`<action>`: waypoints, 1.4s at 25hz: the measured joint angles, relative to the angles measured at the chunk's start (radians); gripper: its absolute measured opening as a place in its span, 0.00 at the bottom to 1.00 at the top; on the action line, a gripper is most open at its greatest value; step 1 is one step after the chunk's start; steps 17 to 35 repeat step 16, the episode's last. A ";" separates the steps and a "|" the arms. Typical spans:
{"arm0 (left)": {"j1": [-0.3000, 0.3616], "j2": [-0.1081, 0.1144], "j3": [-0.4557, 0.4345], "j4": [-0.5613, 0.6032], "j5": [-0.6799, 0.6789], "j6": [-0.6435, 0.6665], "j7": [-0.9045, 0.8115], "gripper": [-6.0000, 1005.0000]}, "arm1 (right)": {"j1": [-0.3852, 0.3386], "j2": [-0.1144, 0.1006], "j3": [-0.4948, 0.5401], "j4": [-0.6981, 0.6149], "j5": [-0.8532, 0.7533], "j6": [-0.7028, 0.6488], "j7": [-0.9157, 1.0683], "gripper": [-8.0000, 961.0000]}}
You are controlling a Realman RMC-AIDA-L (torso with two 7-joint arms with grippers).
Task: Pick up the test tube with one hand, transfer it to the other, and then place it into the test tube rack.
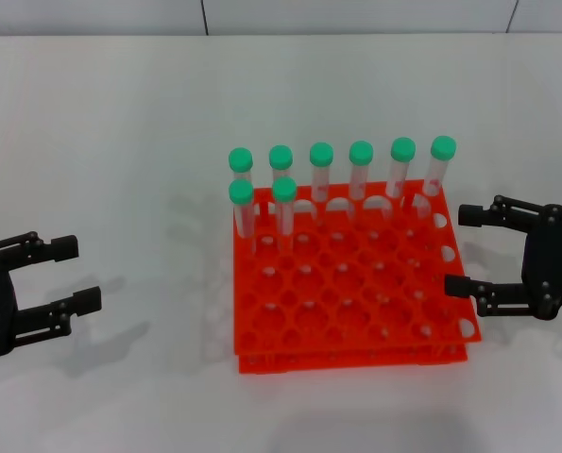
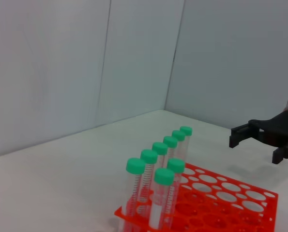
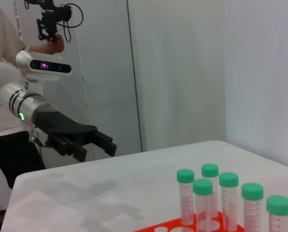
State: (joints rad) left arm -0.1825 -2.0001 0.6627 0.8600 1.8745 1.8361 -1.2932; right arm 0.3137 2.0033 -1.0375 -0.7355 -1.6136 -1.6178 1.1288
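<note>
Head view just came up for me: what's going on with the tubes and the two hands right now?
Neither hand is handling anything. The left hand sits open on the table's left side, and the right hand sits open just beside the rack's right edge. The orange-red test tube rack holds eight green-capped tubes, all upright: six along the back row and two in the next row at its left end. No tube lies loose on the white table.

Black fingers (image 1: 73, 302) (white-silver arm (image 3: 18, 96), green light)
</note>
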 joint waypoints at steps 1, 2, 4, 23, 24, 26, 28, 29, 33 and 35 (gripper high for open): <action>0.000 0.000 0.000 0.000 0.000 0.001 0.000 0.71 | 0.000 0.000 0.000 0.004 0.000 0.000 -0.003 0.90; -0.001 0.000 0.003 0.000 0.001 0.004 0.001 0.71 | 0.000 0.000 0.000 0.008 0.000 0.001 -0.008 0.90; -0.005 0.000 0.005 0.002 0.007 0.008 0.000 0.71 | 0.000 0.000 0.001 0.012 0.000 0.001 -0.016 0.90; -0.064 -0.001 0.007 -0.002 0.055 0.013 -0.016 0.71 | 0.009 -0.024 0.001 0.053 -0.003 0.002 -0.021 0.89; -0.064 -0.001 0.007 -0.002 0.055 0.013 -0.016 0.71 | 0.009 -0.024 0.001 0.053 -0.003 0.002 -0.021 0.89; -0.064 -0.001 0.007 -0.002 0.055 0.013 -0.016 0.71 | 0.009 -0.024 0.001 0.053 -0.003 0.002 -0.021 0.89; -0.064 -0.001 0.007 -0.002 0.055 0.013 -0.016 0.71 | 0.009 -0.024 0.001 0.053 -0.003 0.002 -0.021 0.89; -0.064 -0.001 0.007 -0.002 0.055 0.013 -0.016 0.71 | 0.009 -0.024 0.001 0.053 -0.003 0.002 -0.021 0.89; -0.064 -0.001 0.007 -0.002 0.055 0.013 -0.016 0.71 | 0.009 -0.024 0.001 0.053 -0.003 0.002 -0.021 0.89; -0.064 -0.001 0.007 -0.002 0.055 0.013 -0.016 0.71 | 0.009 -0.024 0.001 0.053 -0.003 0.002 -0.021 0.89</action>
